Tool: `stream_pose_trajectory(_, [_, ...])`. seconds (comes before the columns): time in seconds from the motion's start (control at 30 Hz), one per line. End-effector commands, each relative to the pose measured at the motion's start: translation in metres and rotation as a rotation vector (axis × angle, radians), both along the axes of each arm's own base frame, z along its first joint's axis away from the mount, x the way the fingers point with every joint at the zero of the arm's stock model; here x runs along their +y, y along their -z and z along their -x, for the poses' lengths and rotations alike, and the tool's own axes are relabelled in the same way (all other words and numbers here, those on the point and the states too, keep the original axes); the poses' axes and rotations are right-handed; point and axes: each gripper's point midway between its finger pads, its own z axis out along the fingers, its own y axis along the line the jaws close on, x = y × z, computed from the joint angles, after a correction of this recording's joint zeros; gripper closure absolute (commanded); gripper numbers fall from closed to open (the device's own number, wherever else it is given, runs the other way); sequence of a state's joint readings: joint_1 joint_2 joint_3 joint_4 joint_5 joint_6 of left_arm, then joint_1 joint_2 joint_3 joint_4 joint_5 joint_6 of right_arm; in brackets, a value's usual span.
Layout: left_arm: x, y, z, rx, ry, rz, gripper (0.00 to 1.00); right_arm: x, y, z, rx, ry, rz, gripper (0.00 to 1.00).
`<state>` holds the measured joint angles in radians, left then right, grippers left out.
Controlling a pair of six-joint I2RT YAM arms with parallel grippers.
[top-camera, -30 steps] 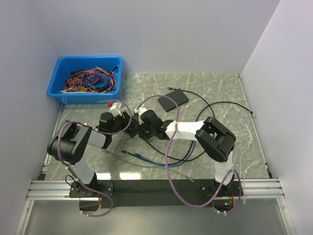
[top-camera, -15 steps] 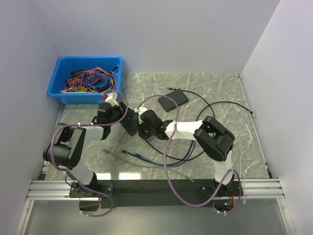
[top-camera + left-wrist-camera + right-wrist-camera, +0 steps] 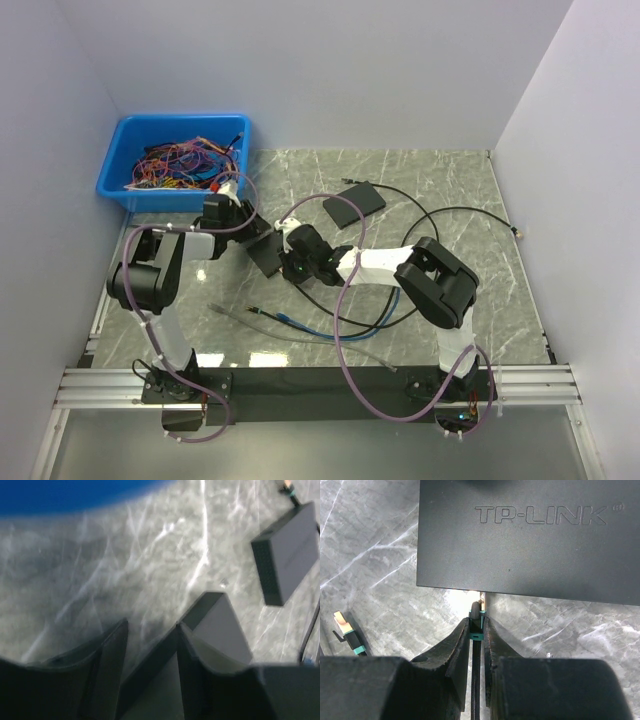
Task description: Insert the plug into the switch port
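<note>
Your right gripper is clamped on the plug, whose tip sits at the switch edge, seemingly touching it. Your left gripper stands parted over that switch's corner. A spare plug lies to the left, and a box sits beyond.

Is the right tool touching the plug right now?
Touching. The right wrist view shows the right tool closed on the plug, with both fingers pressed against its teal collar and no gap.
</note>
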<state>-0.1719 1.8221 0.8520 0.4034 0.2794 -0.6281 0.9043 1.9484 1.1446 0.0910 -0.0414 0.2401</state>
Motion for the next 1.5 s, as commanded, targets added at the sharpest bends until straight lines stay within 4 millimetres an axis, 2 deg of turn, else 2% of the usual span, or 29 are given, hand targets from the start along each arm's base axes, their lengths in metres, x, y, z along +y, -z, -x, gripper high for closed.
stream_pose_trajectory(0.0, [-0.009, 0.013, 0.016, 0.048, 0.072, 0.019, 0.51, 0.005, -0.015, -0.014, -0.056, 0.015, -0.041, 1.0])
stream_pose_trajectory(0.13, [-0.016, 0.015, 0.032, 0.071, 0.106, 0.067, 0.51, 0.003, -0.015, -0.014, -0.06, 0.019, -0.042, 1.0])
stream_pose_trajectory(0.17, [-0.02, 0.019, 0.043, 0.093, 0.131, 0.094, 0.51, 0.002, -0.014, -0.014, -0.062, 0.02, -0.044, 1.0])
stream_pose_trajectory(0.3, [-0.027, 0.014, 0.068, 0.087, 0.158, 0.164, 0.51, -0.003, -0.015, -0.014, -0.071, 0.019, -0.057, 1.0])
stream_pose_trajectory(0.4, [-0.028, 0.02, 0.087, 0.107, 0.162, 0.183, 0.5, -0.009, -0.011, -0.018, -0.064, 0.033, -0.05, 1.0])
stream_pose_trajectory(0.57, [-0.03, 0.034, 0.11, 0.134, 0.174, 0.189, 0.5, -0.008, -0.012, -0.022, -0.066, 0.028, -0.045, 1.0])
stream_pose_trajectory(0.9, [-0.049, 0.038, 0.115, 0.119, 0.229, 0.151, 0.5, 0.005, -0.033, -0.029, -0.125, -0.093, -0.016, 1.0])
stream_pose_trajectory(0.93, [-0.05, 0.039, 0.116, 0.12, 0.233, 0.149, 0.5, 0.011, -0.039, -0.032, -0.133, -0.099, -0.023, 1.0])
stream_pose_trajectory(0.97, [-0.049, 0.04, 0.117, 0.121, 0.226, 0.142, 0.5, 0.01, -0.035, -0.032, -0.125, -0.107, -0.007, 1.0])
stream_pose_trajectory(1.23, [-0.051, 0.042, 0.132, 0.121, 0.224, 0.124, 0.49, 0.027, -0.04, -0.042, -0.126, -0.119, -0.026, 1.0])
stream_pose_trajectory(1.33, [-0.054, 0.047, 0.141, 0.132, 0.224, 0.097, 0.49, 0.032, -0.049, -0.046, -0.14, -0.121, -0.038, 1.0])
stream_pose_trajectory(1.43, [-0.055, 0.054, 0.149, 0.142, 0.218, 0.065, 0.49, 0.041, -0.069, -0.052, -0.167, -0.134, -0.063, 1.0])
stream_pose_trajectory(1.47, [-0.055, 0.058, 0.152, 0.15, 0.217, 0.056, 0.49, 0.042, -0.067, -0.05, -0.159, -0.152, -0.051, 1.0])
